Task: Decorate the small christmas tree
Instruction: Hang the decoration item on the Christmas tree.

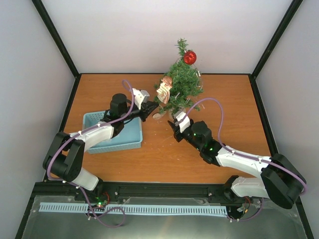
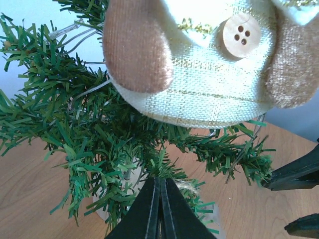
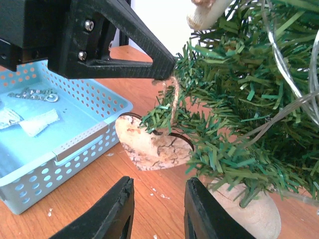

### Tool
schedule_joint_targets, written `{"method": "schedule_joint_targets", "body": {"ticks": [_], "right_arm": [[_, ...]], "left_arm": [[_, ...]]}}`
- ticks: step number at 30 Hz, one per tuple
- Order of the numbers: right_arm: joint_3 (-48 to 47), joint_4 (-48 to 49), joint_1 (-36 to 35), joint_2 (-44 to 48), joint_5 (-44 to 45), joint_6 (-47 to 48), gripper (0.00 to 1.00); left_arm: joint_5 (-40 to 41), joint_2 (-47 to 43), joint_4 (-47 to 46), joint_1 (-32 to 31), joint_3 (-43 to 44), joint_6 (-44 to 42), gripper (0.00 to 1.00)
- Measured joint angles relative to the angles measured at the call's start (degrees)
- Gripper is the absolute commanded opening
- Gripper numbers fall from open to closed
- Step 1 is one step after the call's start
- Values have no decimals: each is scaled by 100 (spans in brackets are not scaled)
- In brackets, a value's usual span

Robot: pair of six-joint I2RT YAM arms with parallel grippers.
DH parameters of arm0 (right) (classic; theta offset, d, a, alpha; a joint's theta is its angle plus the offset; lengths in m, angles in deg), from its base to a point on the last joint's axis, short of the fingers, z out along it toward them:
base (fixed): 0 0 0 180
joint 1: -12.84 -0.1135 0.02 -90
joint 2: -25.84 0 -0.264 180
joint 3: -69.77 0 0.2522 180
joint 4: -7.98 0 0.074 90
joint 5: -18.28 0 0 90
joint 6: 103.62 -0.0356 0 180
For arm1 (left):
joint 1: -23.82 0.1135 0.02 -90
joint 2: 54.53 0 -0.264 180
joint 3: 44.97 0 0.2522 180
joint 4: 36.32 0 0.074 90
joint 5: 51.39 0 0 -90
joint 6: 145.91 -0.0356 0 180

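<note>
The small christmas tree (image 1: pixel 183 84) is being carried upright by the counter (image 1: pixel 164 159), at its far middle, on a round pale base (image 3: pixel 254 216). A red ball (image 1: pixel 189 57) is being borne near the slim top. A fabric figure (image 1: pixel 164 88) with a wooden button (image 2: pixel 241 35) is hanging on the tree's left side, above the lower branches.

The left arm (image 1: pixel 94 134) is being reached across a blue basket (image 1: pixel 127 143) toward the tree's lower left branches. Its jaws are being pressed together on a twine loop (image 3: pixel 174 97). A wooden heart (image 3: pixel 149 147) is being dangled from that loop, just beside the lowest needles and clear of the counter. Whether the loop is being caught on a branch cannot be told.

The right arm (image 1: pixel 239 159) is being held low in front of the tree. Its jaws are being held spread, with nothing between them, near the heart and the base.

The basket is sitting on the counter to the left of the tree, and small silvery pieces (image 3: pixel 32 94) and pale scraps (image 3: pixel 37 122) are lying in it.
</note>
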Motion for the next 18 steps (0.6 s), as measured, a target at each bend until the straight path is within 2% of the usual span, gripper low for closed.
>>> {"method": "schedule_joint_targets", "body": {"ticks": [10, 18], "right_arm": [[85, 0, 0, 66, 9, 11, 31], [127, -2, 0, 256, 24, 52, 41]], "left_arm": [[-170, 232, -299, 0, -87, 92, 1], [-308, 229, -339, 0, -162, 175, 13]]}}
